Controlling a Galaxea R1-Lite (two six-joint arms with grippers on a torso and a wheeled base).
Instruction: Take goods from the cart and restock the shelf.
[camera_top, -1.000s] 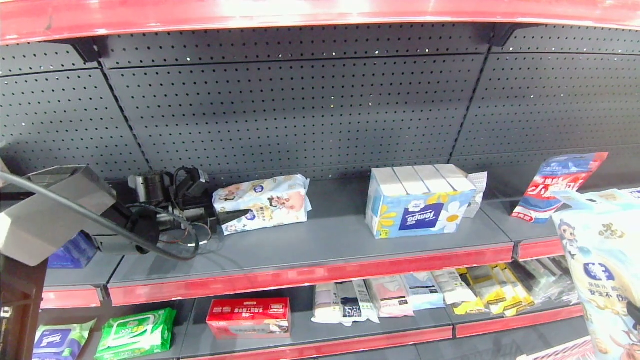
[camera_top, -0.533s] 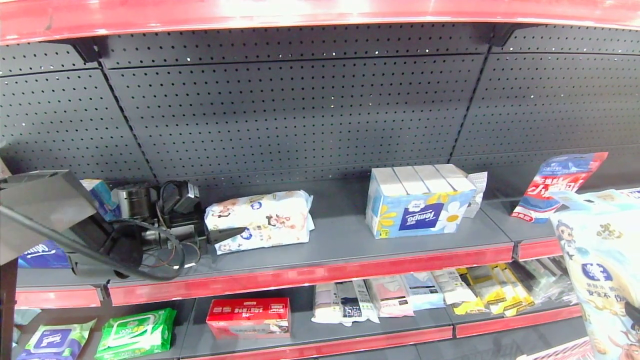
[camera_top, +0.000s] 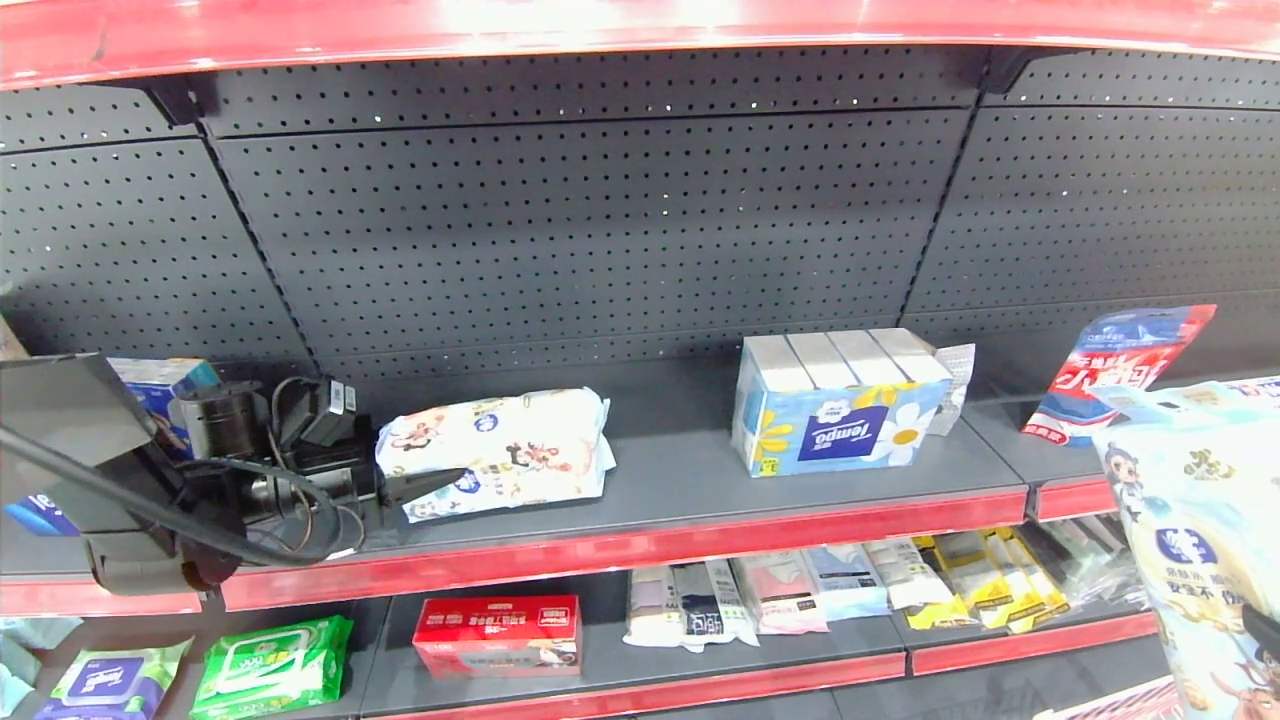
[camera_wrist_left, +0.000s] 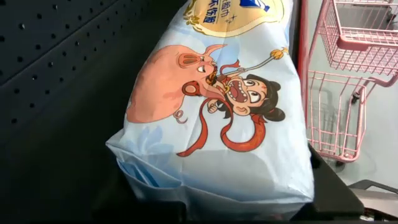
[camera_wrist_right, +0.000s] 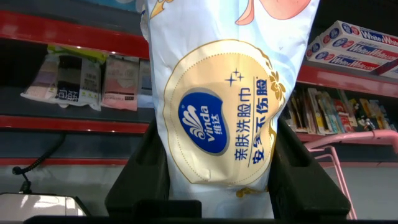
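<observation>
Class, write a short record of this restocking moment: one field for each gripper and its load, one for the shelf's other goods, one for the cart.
Left gripper: shut on cartoon tissue pack, at the left part of the shelf
Right gripper: shut on second cartoon pack, held upright before the shelf's right end
Other goods: tissue bundle, red-and-blue pouch
Cart: pink wire cart, on the floor

On the shelf (camera_top: 680, 470), a soft tissue pack (camera_top: 500, 450) lay left of the tissue multipack (camera_top: 840, 405). A pouch (camera_top: 1120, 365) leaned right of it, and a second soft pack (camera_top: 1200, 540) was right and nearer.
</observation>
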